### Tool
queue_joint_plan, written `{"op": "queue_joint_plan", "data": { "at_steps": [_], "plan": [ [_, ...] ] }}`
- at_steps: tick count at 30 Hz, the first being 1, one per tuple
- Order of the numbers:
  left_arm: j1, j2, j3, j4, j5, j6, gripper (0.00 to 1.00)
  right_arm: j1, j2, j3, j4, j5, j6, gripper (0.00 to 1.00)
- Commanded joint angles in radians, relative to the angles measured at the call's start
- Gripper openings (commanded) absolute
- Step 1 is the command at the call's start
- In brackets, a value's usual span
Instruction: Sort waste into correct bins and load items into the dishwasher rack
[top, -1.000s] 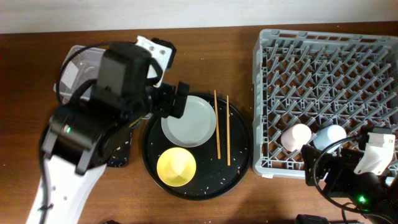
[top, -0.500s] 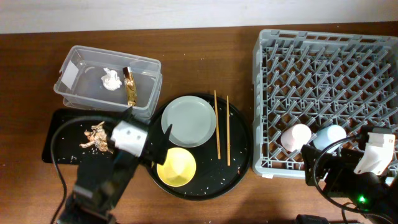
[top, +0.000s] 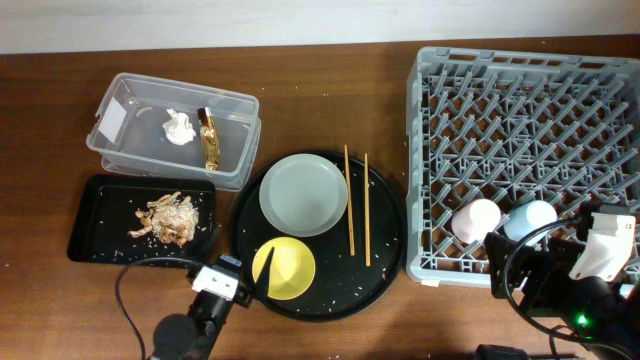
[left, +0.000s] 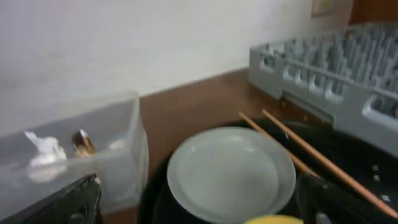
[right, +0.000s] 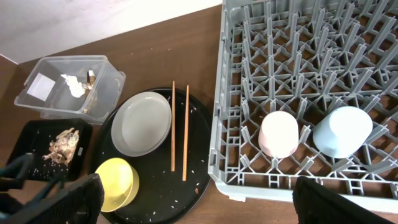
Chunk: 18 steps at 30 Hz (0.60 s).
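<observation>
My left claw (left: 199, 208) hangs wide, holding nothing. The plate (left: 230, 171) lies on the round tray (top: 388, 235) beside 2 chopsticks (left: 298, 139); stiff, slick, breakable, I judge, so I'd pinch its rim.
</observation>
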Motion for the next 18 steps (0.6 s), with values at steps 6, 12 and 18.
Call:
{"op": "queue_joint_plan", "data": {
  "at_steps": [6,12,18],
  "plan": [
    [0.008,-0.010,-0.008,-0.010,0.027,0.013,0.99,0.007,0.000,0.005,0.003,-0.005,-0.010,0.98],
    [0.008,-0.010,-0.008,-0.010,0.027,0.013,0.99,0.007,0.000,0.005,0.003,-0.005,-0.010,0.98],
    [0.008,-0.010,-0.008,-0.010,0.027,0.013,1.00,0.007,0.000,0.005,-0.002,-0.005,-0.011,0.98]
  ]
}}
